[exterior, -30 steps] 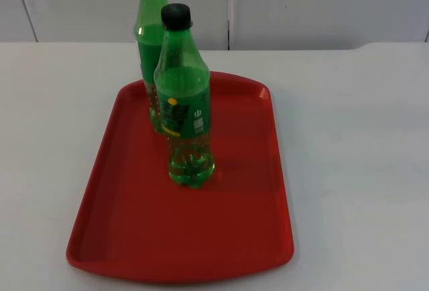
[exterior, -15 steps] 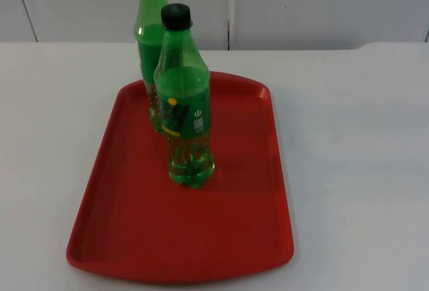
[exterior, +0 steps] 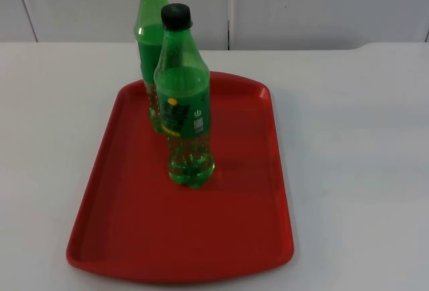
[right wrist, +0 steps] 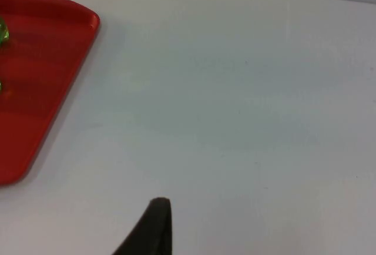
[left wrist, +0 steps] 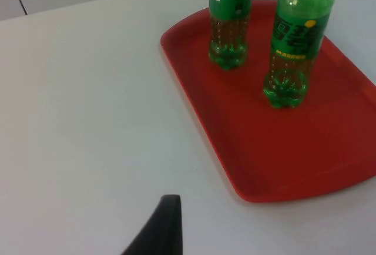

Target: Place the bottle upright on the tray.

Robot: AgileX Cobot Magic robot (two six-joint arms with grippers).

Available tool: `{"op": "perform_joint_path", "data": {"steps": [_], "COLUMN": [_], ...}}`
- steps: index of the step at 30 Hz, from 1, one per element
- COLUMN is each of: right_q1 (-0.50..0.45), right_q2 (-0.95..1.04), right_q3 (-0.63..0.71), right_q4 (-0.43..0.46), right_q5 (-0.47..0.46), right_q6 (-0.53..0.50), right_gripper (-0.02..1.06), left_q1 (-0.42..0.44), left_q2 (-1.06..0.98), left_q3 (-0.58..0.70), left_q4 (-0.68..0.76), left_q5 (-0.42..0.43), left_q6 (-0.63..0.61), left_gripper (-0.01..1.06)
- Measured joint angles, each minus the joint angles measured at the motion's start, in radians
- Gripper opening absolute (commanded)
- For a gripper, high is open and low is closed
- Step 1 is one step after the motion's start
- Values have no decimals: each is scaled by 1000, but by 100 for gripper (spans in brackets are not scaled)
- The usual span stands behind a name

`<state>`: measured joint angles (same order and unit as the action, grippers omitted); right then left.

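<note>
Both arms wait off the tray. The left gripper (left wrist: 167, 225) hangs over bare white table (left wrist: 76, 120); whether it is apart or together I cannot tell. Ahead of it and off to one side lies the red tray (left wrist: 305, 167). On it the nearer bottle (left wrist: 294, 49) stands upright, free of any grip, and the further bottle (left wrist: 230, 20) stands beyond it, also upright. The right gripper (right wrist: 154, 228) sits over table too, the tray's edge well off to its side; its state I cannot tell either. Judging by this, the placing looks finished, hence the withdrawn arms.
</note>
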<state>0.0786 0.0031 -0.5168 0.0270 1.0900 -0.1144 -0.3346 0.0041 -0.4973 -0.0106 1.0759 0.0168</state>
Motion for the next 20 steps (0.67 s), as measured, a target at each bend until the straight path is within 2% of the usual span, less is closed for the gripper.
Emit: {"op": "perform_joint_path", "data": {"steps": [6, 15, 20], "right_q1": [0, 0, 0], "right_q2": [0, 0, 0], "right_q3": [0, 0, 0], "right_q4": [0, 0, 0], "right_q5": [0, 0, 0], "right_q6": [0, 0, 0], "right_gripper": [105, 105, 105], "left_q1": [31, 266, 342], "left_q2": [0, 0, 0], "left_q3": [0, 0, 0], "left_q4": [0, 0, 0], "left_q5": [0, 0, 0], "left_q6": [1, 1, 1], "left_gripper": [105, 105, 105]}}
